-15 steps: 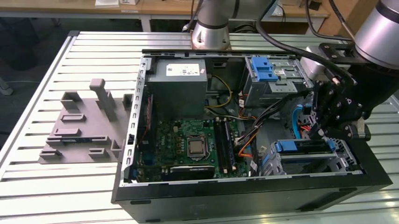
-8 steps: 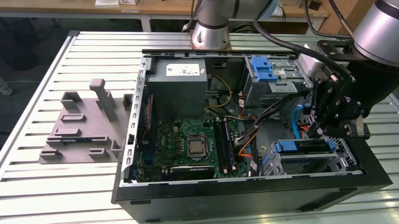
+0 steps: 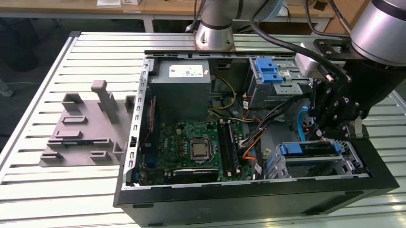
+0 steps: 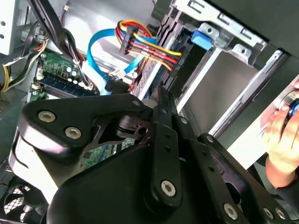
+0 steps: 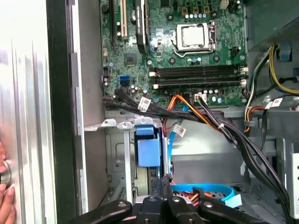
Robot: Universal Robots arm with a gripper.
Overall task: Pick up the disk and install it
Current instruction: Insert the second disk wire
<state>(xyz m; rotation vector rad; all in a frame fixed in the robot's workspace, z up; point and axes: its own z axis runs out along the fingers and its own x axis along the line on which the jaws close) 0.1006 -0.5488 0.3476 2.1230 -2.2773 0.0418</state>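
The disk [image 3: 312, 149] sits edge-up in the drive cage at the near corner of the open computer case, on the exterior view's right. Its blue bracket end [image 3: 292, 148] faces the motherboard. In the first wrist view the blue bracket [image 5: 145, 150] stands in the metal bay just beyond my fingertips. My gripper [image 3: 328, 137] hangs directly over the disk, very close to its top edge. The black fingers [image 5: 163, 189] are pressed together with nothing between them. The second wrist view shows the gripper [image 4: 158, 95] and its linkages above the cage.
Cable bundles [image 5: 196, 114] run beside the cage over the motherboard [image 3: 197, 147]. A grey power supply [image 3: 184, 85] and a second bay with a blue latch [image 3: 269, 71] fill the case's far end. A grey fixture [image 3: 82, 128] lies on the slatted table. A hand [image 4: 280, 135] rests outside the case.
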